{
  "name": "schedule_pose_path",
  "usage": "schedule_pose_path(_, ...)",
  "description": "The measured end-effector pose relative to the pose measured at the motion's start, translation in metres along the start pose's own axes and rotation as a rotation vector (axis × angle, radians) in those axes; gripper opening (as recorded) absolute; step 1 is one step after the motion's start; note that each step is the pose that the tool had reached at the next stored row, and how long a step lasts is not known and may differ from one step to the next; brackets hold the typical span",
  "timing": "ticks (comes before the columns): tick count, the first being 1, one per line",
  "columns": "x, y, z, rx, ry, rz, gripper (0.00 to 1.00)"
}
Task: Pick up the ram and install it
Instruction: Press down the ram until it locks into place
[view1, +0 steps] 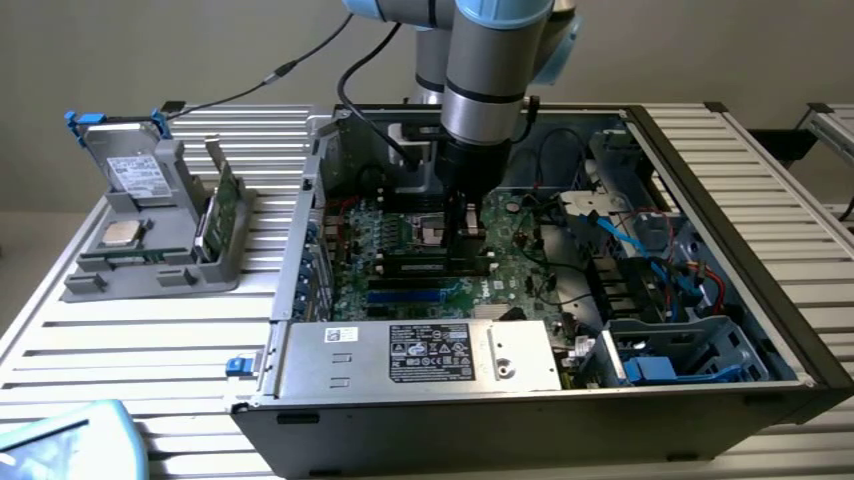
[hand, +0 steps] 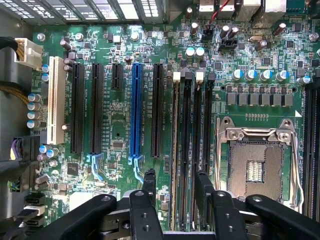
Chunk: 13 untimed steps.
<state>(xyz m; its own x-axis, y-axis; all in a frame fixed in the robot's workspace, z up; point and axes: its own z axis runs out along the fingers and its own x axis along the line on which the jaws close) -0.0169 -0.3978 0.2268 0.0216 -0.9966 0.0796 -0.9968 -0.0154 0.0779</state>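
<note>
My gripper (view1: 467, 232) reaches down inside the open computer case (view1: 747, 260), just above the green motherboard (view1: 400, 235). In the wrist view the gripper (hand: 175, 181) stands open, and its two black fingers (hand: 149, 184) straddle the long black memory slots (hand: 187, 150). Nothing is clamped between the fingers. A thin brownish-green strip runs along the slot between them. I cannot tell whether that strip is the ram seated on edge or the slot's own contacts.
The bare processor socket (hand: 257, 165) lies beside the memory slots, with a blue card slot (hand: 135, 112) on the other side. The power supply (view1: 420, 352) and loose cables (view1: 641, 240) crowd the case. At the exterior view's left, a grey holder (view1: 147, 275) carries a tall green card (view1: 223, 205) and a drive (view1: 134, 170).
</note>
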Motion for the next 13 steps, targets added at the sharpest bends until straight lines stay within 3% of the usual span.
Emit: schedule_pose_path(13,0.0005,0.0004,-0.0060,0.0001,-0.0002,0.000,0.45)
